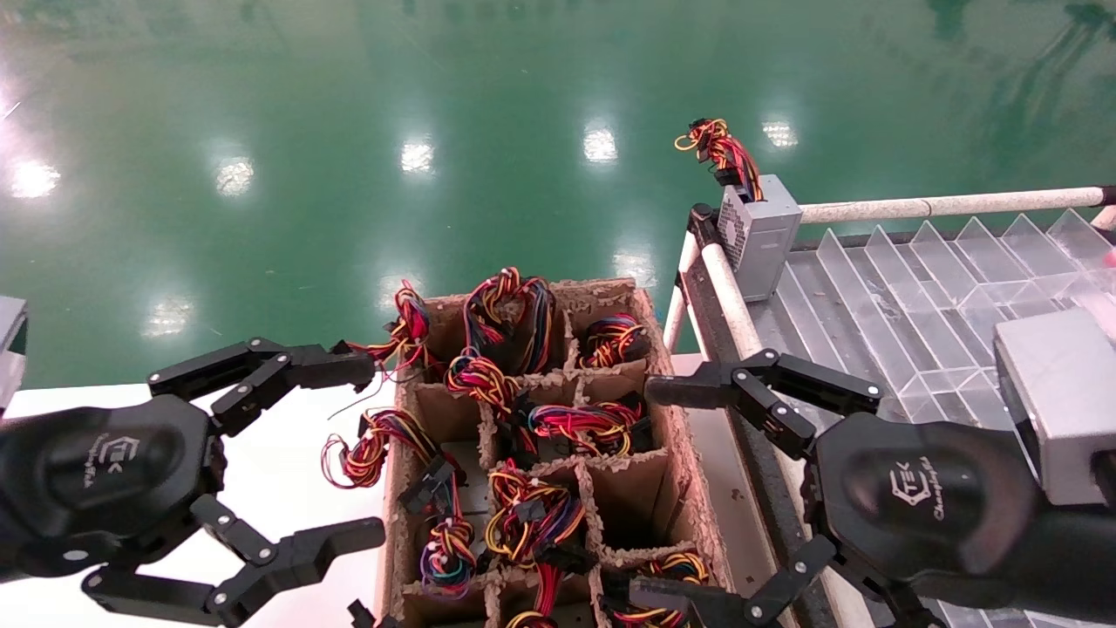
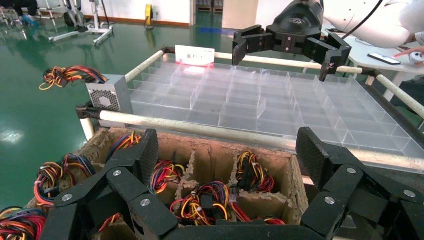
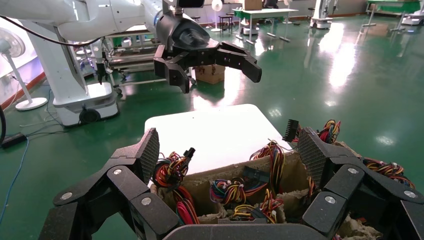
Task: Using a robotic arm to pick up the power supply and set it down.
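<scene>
One power supply (image 1: 760, 235), a grey box with a perforated face and a red-yellow wire bundle (image 1: 719, 148), stands on the far left corner of the clear divided tray (image 1: 915, 296). The left wrist view shows the same power supply (image 2: 107, 95). A brown carton (image 1: 671, 419) holds several more wire bundles (image 1: 523, 515); whatever lies under them is hidden. My left gripper (image 1: 370, 449) hovers open at the carton's left side. My right gripper (image 1: 645, 490) hovers open at the carton's right side. Neither holds anything. Each wrist view looks down between its own gripper's spread fingers (image 2: 230, 150) (image 3: 231, 149) into the carton.
The carton sits on a white table (image 1: 288, 488). White pipe rails (image 1: 942, 207) frame the tray. A loose wire bundle (image 1: 362, 449) hangs over the carton's left wall. Green floor lies beyond. One carton cell (image 1: 628, 501) shows no wires.
</scene>
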